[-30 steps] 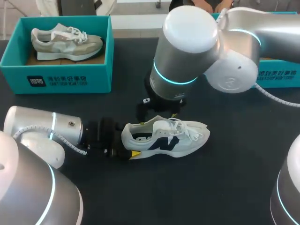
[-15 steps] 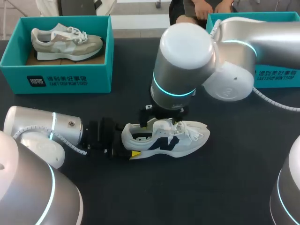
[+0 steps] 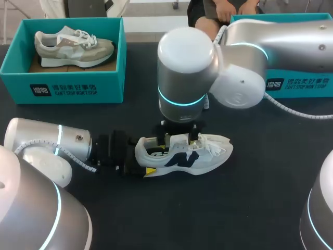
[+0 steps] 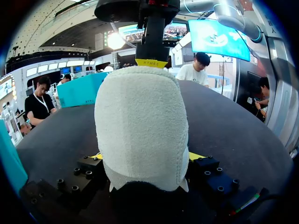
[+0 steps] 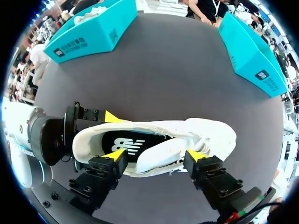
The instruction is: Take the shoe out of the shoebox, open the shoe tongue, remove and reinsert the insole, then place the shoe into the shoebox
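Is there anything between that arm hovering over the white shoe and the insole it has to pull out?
The heel end of the insole lies bare in the opening of the shoe, under the open right end effector. Farther forward, the tongue covers it.

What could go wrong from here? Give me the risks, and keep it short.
1. The right gripper hangs open low over the white shoe, straddling the tongue. If it closes there, it may catch the laces along with the tongue.
2. The left gripper clamps only the heel. A hard pull on the tongue or insole could twist the shoe loose.
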`<action>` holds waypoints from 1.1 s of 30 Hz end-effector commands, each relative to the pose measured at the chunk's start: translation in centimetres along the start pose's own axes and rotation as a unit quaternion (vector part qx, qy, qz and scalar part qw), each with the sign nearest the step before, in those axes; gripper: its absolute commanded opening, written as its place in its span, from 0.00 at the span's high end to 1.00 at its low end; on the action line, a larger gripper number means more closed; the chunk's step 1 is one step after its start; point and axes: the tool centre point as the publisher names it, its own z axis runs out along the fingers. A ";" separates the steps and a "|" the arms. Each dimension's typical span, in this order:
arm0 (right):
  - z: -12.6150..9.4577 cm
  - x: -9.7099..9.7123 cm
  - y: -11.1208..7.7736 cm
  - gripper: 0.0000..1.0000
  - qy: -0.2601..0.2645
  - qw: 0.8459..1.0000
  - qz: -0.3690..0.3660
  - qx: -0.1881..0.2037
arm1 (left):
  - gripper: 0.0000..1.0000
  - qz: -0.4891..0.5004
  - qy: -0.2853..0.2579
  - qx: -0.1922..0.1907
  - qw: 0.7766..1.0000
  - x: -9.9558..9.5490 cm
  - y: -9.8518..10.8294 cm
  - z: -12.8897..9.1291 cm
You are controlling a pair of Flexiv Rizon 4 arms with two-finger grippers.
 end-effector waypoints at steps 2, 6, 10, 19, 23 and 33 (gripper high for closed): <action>0.0 0.4 0.2 0.53 -0.016 1.000 0.000 0.013 | 1.00 0.000 0.000 -0.001 1.000 0.2 0.1 0.3; -0.1 0.2 0.1 0.66 -0.021 1.000 0.001 0.015 | 1.00 0.000 0.000 -0.001 1.000 0.2 0.1 0.3; -0.3 -0.1 0.1 0.83 -0.025 1.000 0.000 0.019 | 1.00 0.000 0.000 -0.001 1.000 0.2 0.1 0.3; -0.7 -0.5 0.6 1.00 -0.034 0.999 -0.017 0.027 | 1.00 0.000 0.000 -0.001 1.000 0.2 0.1 0.3; -0.1 -0.1 0.9 0.65 -0.030 0.999 -0.018 0.026 | 1.00 0.000 0.000 -0.001 1.000 0.2 0.1 0.3; 0.1 0.8 0.6 0.00 -0.076 0.997 0.018 0.013 | 1.00 0.000 0.000 -0.001 1.000 0.2 0.1 0.3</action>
